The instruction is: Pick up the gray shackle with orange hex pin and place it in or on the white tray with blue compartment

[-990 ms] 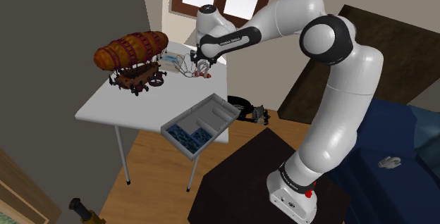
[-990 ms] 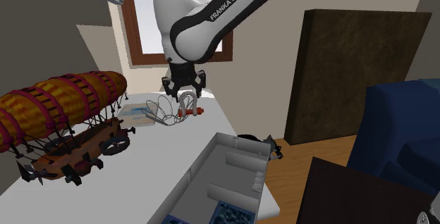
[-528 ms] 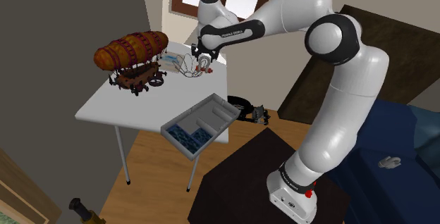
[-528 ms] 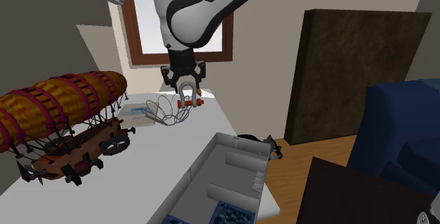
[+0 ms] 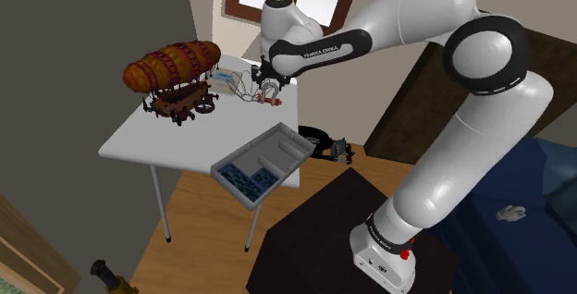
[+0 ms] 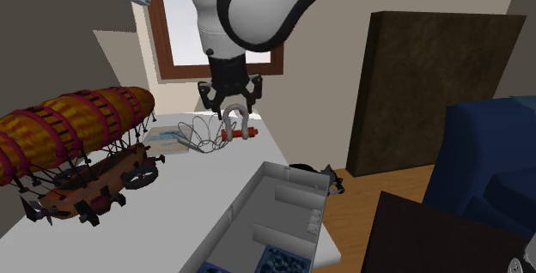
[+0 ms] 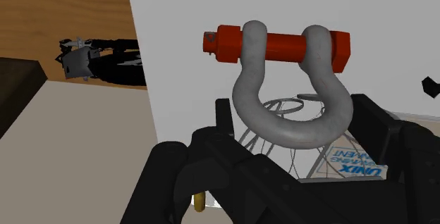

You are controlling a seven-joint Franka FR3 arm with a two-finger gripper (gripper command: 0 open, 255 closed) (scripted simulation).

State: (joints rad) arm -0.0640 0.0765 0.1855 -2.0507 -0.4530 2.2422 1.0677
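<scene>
My black gripper [image 7: 296, 132] is shut on the bow of the gray shackle [image 7: 289, 110], whose orange-red hex pin [image 7: 278, 45] points away from the hand. The shackle [image 6: 236, 124] hangs a little above the white table's far end, under the gripper [image 6: 230, 110]. In the shoulder view the gripper [image 5: 268, 87] and the shackle [image 5: 269, 93] are at the table's back corner. The white tray [image 5: 262, 163] with its blue compartment [image 5: 245, 177] sits at the table's near corner, apart from the gripper; the tray's wall [image 6: 249, 196] lies below and nearer the camera.
A brown and orange airship model [image 5: 173, 72] stands on the white table [image 5: 157, 135]. A wire whisk-like thing [image 6: 203, 134] and a blue-printed packet [image 6: 167, 138] lie just beside the shackle. A black object [image 5: 328, 142] lies on the floor past the table edge.
The gripper has taken the shackle off the table and lifted it slightly, turning the hand. The arm's elbow has swung up and toward the shoulder view's right.
</scene>
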